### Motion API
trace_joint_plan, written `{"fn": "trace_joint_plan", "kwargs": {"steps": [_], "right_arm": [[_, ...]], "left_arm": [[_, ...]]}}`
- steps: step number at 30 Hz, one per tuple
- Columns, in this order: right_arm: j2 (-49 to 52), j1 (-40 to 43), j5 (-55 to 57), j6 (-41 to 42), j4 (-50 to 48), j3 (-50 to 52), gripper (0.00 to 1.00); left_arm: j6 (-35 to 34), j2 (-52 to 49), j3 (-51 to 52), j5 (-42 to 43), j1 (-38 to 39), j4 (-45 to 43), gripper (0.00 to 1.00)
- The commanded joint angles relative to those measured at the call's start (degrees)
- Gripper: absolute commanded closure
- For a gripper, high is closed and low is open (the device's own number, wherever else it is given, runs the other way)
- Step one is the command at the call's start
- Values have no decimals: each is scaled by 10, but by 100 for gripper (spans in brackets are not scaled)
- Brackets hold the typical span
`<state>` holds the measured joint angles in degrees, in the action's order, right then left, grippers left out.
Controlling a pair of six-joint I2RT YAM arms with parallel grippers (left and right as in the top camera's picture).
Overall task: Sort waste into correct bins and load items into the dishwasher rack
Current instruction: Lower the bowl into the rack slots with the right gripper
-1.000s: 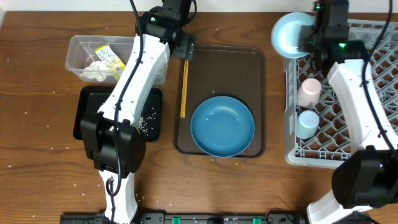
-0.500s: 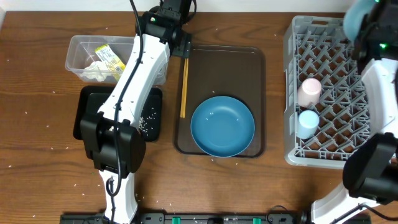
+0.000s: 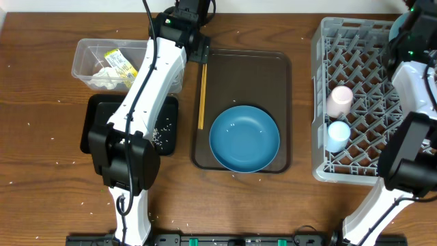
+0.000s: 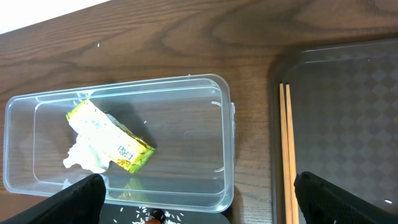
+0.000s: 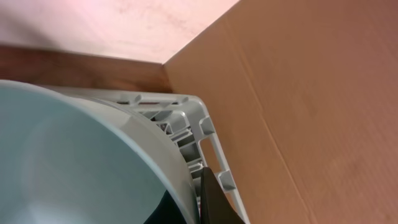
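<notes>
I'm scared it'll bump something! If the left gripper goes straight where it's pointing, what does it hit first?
Probably the right end of the clear tub, straight ahead of the open left gripper in its wrist view. The bare table beside it is close, so I'm unsure.

The right arm [image 3: 414,76] has carried the small light-blue bowl [image 5: 68,162] rightward across the dishwasher rack [image 3: 318,137].

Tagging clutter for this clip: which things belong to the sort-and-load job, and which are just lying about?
Job: clear tub, black tray, wrapper, tissue, rice, chopsticks, blue dish, small bowl, pink cup, light-blue cup, grey rack.
Lying about: brown serving tray, cardboard wall.
</notes>
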<state>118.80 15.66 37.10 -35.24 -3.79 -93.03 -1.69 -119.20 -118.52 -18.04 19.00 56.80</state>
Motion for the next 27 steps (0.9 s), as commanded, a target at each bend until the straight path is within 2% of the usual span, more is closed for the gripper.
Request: {"fn": "trace_joint_plan", "kwargs": {"steps": [1,6,27], "right_arm": [[17,-3,14,-59,-7,-3,99],[33,-10,15,-95,-12,-3,99],[34,-38,21,-94,-2,-3,99]], "left_arm": [[-5,-4,2,-9,-1,2,2],[-5,-4,2,-9,-1,2,2],[-5,-4,2,-9,-1,2,2]]}}
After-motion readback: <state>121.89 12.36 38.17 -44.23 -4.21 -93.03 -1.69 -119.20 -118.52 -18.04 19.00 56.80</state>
